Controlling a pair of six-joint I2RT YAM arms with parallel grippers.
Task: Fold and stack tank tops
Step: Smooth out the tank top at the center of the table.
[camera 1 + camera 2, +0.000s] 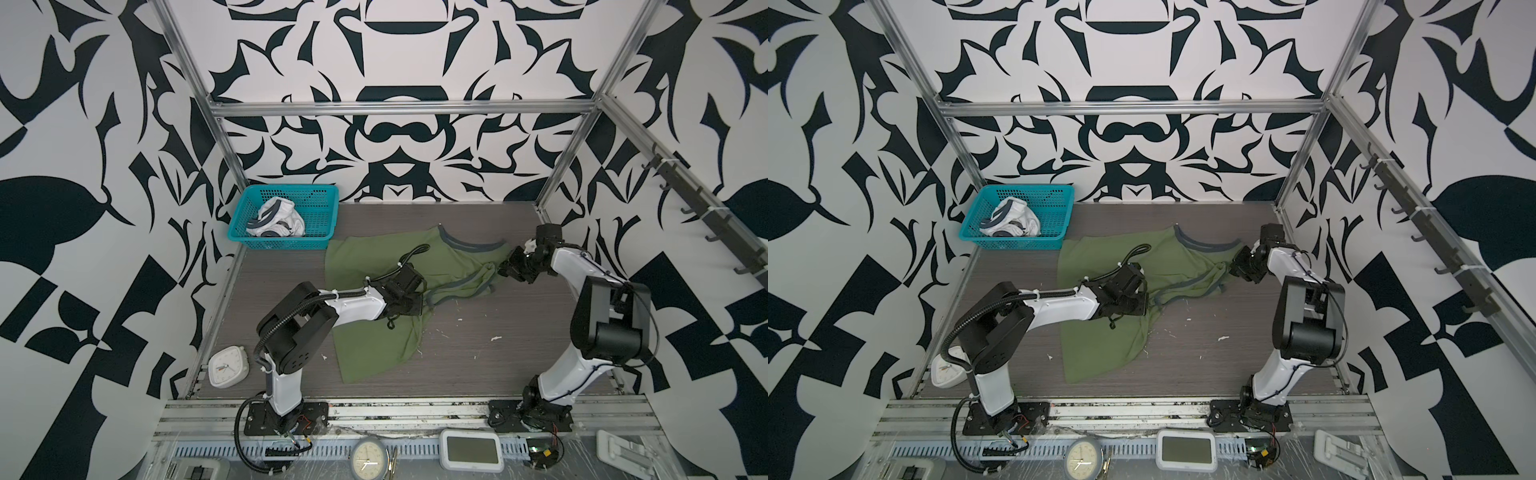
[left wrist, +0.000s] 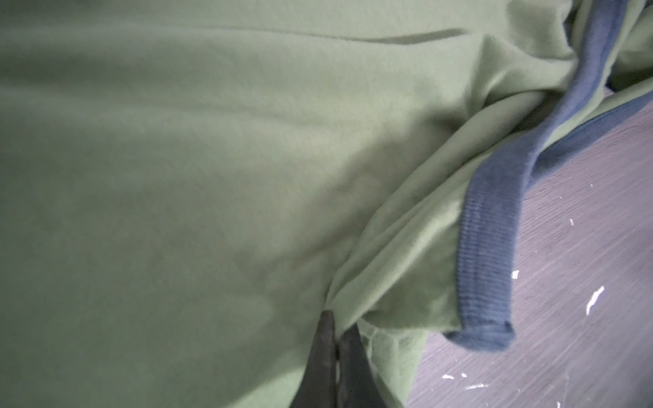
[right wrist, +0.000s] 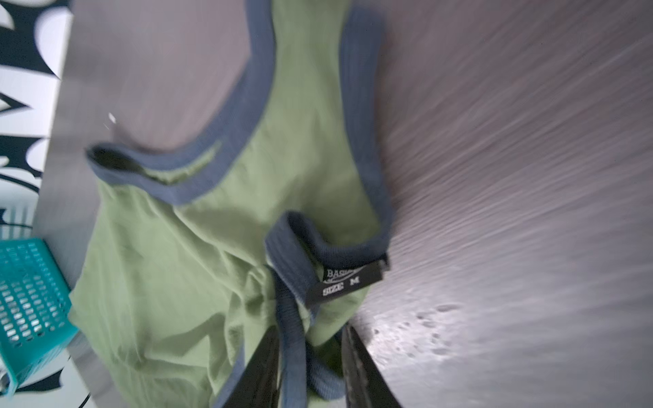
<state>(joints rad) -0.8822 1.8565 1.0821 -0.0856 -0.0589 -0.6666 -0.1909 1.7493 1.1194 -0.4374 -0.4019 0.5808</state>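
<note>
The olive green tank top (image 1: 374, 345) (image 1: 1100, 353) lies rumpled across the middle of the table, its grey-blue trim towards the back right. My left gripper (image 1: 422, 305) (image 2: 335, 325) is shut on a fold of its green cloth near an armhole. My right gripper (image 1: 505, 266) (image 3: 307, 346) is at the shirt's right shoulder. Its jaws stand apart, and a blue trim strap (image 3: 293, 339) and some green cloth lie loosely between them. A black size label (image 3: 348, 282) shows beside that strap. The white tank top (image 1: 276, 220) (image 1: 1013, 220) sits crumpled in the basket.
The teal mesh basket (image 1: 291, 189) (image 1: 1025, 189) stands at the back left corner of the table (image 1: 498, 353). A white clock (image 1: 226, 365) lies at the front left edge. Small white scraps (image 1: 494, 338) dot the surface right of the shirt.
</note>
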